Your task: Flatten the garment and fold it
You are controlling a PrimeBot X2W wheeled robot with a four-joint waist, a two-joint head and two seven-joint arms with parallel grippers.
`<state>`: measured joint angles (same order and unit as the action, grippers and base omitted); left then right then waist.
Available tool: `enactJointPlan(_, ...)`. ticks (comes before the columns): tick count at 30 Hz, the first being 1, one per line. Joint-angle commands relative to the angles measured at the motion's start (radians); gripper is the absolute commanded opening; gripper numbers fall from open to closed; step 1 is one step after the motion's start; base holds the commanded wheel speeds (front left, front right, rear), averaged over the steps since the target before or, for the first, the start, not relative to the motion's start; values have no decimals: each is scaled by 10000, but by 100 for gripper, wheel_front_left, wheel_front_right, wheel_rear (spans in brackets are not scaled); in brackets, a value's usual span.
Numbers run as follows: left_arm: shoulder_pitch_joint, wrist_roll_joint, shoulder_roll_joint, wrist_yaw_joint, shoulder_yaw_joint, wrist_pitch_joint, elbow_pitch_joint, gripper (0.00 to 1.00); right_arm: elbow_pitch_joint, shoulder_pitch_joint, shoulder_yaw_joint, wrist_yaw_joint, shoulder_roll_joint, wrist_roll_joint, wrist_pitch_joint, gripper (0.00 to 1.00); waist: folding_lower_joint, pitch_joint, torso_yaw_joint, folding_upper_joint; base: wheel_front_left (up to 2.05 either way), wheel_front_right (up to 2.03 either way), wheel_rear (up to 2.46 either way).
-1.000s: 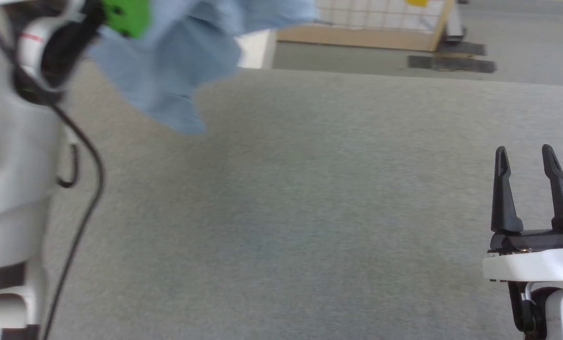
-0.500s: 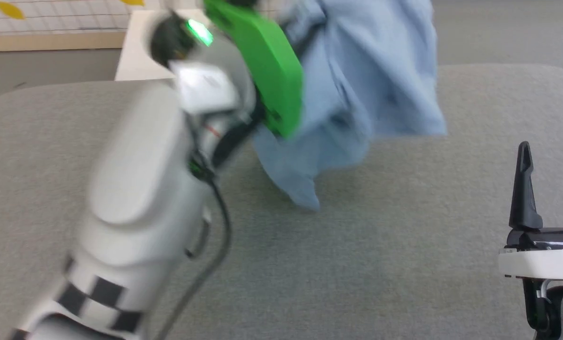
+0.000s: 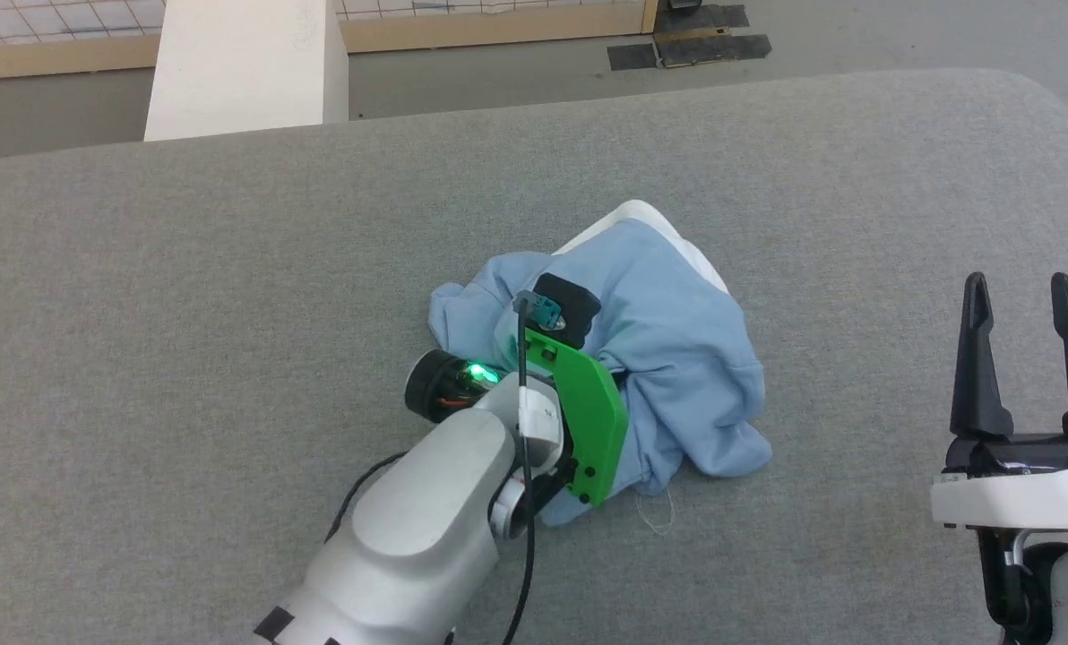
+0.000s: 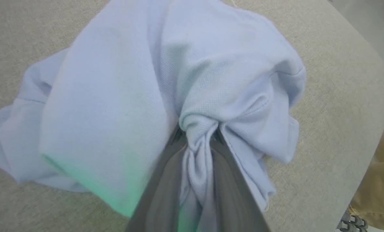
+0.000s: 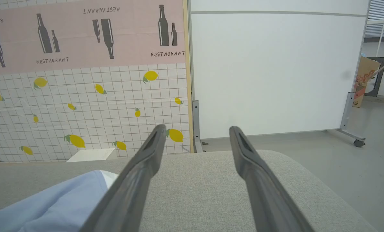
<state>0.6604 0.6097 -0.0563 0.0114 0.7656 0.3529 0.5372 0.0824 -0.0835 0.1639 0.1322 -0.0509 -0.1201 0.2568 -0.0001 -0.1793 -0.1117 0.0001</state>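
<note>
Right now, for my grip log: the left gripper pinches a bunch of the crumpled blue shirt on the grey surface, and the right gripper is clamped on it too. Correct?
Only the right gripper is wrong: the head view shows it open, empty and apart from the shirt. The left gripper does pinch a bunch of the crumpled shirt on the grey surface.

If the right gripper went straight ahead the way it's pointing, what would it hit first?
Nothing close: the right gripper points across the grey table, with the shirt off to its left. Likely the white partition beyond, though depth is unclear.
</note>
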Motion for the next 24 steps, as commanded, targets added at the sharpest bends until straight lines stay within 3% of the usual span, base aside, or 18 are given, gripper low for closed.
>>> enactJointPlan(1,137,214,54,100,77,-193,-33,100,-16,-170,-1,-15,7,-62,49,100,1,11,38,-1,0,0,0)
enactJointPlan(5,575,721,57,115,268,-762,-290,100,-66,-94,72,-15,7,-59,49,100,1,146,255,-1,0,0,0)
enactJointPlan(11,391,1385,-210,201,-702,-1949,-1490,100,-69,121,142,-15,7,28,49,100,1,500,604,-1,0,0,0)
enactJointPlan(20,-2113,251,-2901,1640,-2701,-5301,-4711,100,-24,495,116,-15,7,169,49,100,1,654,1008,-1,0,0,0)
enactJointPlan(24,-3704,-263,-3302,2364,-3320,-6016,-5614,100,-48,592,68,-15,7,151,49,100,1,562,1156,-1,0,0,0)
